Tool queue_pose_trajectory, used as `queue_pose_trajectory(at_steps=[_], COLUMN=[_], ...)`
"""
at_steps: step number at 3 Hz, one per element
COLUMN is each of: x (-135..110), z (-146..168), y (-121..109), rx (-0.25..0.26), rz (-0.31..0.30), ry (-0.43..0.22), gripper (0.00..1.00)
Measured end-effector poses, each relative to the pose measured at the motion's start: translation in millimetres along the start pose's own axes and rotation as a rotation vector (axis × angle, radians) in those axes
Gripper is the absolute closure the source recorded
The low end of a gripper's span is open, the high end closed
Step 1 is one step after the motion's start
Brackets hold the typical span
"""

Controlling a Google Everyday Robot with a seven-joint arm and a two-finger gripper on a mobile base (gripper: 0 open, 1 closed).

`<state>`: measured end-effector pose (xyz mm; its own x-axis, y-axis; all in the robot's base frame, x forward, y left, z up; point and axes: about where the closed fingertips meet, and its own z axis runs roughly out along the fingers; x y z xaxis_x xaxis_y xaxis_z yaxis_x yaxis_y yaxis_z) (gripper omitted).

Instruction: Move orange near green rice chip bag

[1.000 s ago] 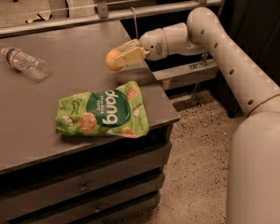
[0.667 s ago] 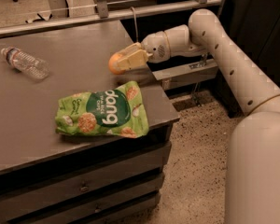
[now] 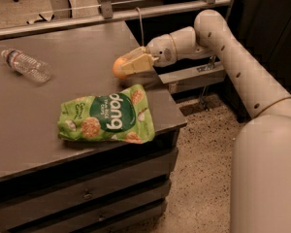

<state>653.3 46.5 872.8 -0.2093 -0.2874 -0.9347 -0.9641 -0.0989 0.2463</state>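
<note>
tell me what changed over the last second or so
The end effector, now opening around the orange, has come down a little toward the table, on the far side of the green rice chip bag. The orange is being let go. The bag and the water bottle lie where they were.

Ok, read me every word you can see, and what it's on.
"dang": white, in the dark circle on the flat lime-green snack pouch.
Pouch's smaller print: too blurred to read.
Clear plastic water bottle label: unreadable.
Gripper, opening around the small round orange fruit beyond the pouch: no text.
</note>
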Motion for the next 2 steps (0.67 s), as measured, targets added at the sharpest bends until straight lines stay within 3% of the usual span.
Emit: queue_pose_trajectory(at_steps=[1, 2], x=[1.1, 3.4], z=[1.4, 1.3], y=[3.1, 6.6], rx=[-0.014, -0.020], rz=[0.004, 0.011], ry=[0.008, 0.013], gripper=[0.14, 0.00])
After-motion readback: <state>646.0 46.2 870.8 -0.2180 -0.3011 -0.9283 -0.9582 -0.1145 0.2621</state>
